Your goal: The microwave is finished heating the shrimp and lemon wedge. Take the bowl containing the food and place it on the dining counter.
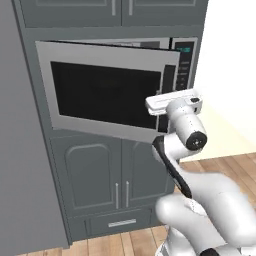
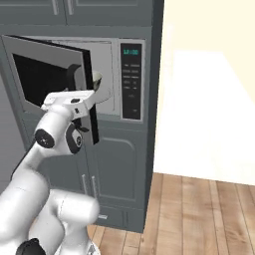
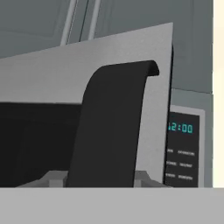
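Grey panelled cabinets fill the wall, wood floor below, a pale blank wall to the right. I have the microwave (image 2: pixel 74 74) built into that cabinet run, with its door (image 1: pixel 107 90) swung partway out on its left hinge.

End effector (image 3: pixel 98 181): in the hand view its two finger tips sit either side of the middle of the black door handle (image 3: pixel 116 122), jaws partly closed around it. I read this as a grasp on the handle, though actual contact of the pads is cut off at the bottom of that view, so I note it as likely, not certain.

Key relation: the bowl (image 2: pixel 97 79) sits inside the oven cavity, behind the door's free edge and beyond the end effector, slightly to its right as seen from the right base camera. The door panel stands between hand and bowl. My judgement: the door needs to swing wider before any reach in is possible.

Hidden or unclear: only a sliver of the bowl's rim shows past the door edge. I cannot make out the shrimp or lemon wedge. From the left base camera the door blocks the cavity entirely. The keypad (image 2: pixel 132 79) is lit, its display reading 12:00.
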Tool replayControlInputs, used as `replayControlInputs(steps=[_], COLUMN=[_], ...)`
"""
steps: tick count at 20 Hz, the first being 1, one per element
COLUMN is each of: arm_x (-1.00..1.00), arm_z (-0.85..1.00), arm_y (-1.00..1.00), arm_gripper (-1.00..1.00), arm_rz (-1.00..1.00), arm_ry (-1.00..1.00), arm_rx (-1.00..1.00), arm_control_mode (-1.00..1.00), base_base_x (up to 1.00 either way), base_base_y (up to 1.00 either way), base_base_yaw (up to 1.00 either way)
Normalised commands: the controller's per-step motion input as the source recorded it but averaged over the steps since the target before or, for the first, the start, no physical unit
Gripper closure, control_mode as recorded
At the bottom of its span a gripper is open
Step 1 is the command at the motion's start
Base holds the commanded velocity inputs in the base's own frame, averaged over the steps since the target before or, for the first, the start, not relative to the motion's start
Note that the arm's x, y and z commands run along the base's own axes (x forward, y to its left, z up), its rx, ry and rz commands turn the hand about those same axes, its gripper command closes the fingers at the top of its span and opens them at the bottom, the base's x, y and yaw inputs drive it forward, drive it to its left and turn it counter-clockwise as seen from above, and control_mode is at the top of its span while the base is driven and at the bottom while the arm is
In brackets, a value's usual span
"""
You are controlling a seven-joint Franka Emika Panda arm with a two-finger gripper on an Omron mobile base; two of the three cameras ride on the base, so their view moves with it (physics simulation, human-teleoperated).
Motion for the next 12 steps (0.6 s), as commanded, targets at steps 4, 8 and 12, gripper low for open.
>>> replayControlInputs(steps=[4, 8, 12], arm_x=[-1.0, -1.0, -1.0], arm_z=[0.52, 0.37, -0.16], arm_y=[0.81, 0.97, 0.12], arm_gripper=[1.0, -1.0, -1.0], arm_rz=[-0.21, -0.22, 0.1], arm_ry=[0.0, 0.0, -0.04], arm_rx=[0.0, 0.0, -0.02], arm_control_mode=[-1.0, -1.0, -1.0], base_base_x=[0.0, 0.0, 0.0], base_base_y=[0.0, 0.0, 0.0], base_base_yaw=[0.0, 0.0, 0.0])
